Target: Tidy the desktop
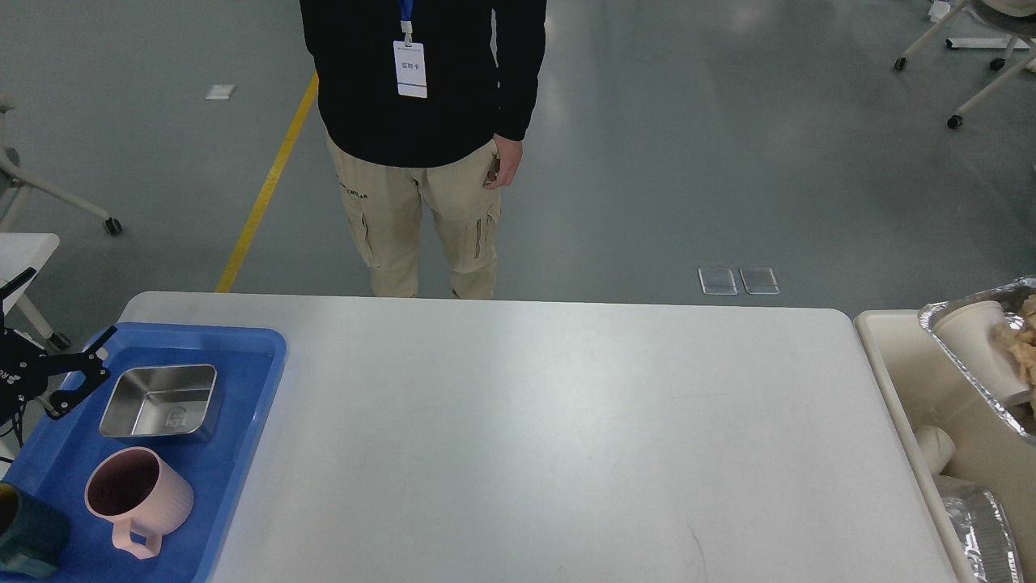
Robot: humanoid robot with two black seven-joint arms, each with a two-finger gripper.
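Note:
The desktop (526, 437) is a wide white tabletop, and its middle is bare. My left gripper (81, 371) is open and empty at the left edge, above the back left corner of the blue tray (243, 453). A foil tray (967, 380) holding a white paper cup (975, 348) and crumpled brown paper (1026, 352) hangs tilted over the beige bin (886, 356) at the right edge. My right gripper is out of view, so what holds the foil tray is hidden.
The blue tray holds a steel container (159, 401), a pink mug (137, 498) and a dark teal cup (28, 538). The bin holds another foil tray (979, 534) and a white cup (935, 445). A person (429, 146) stands at the table's far edge.

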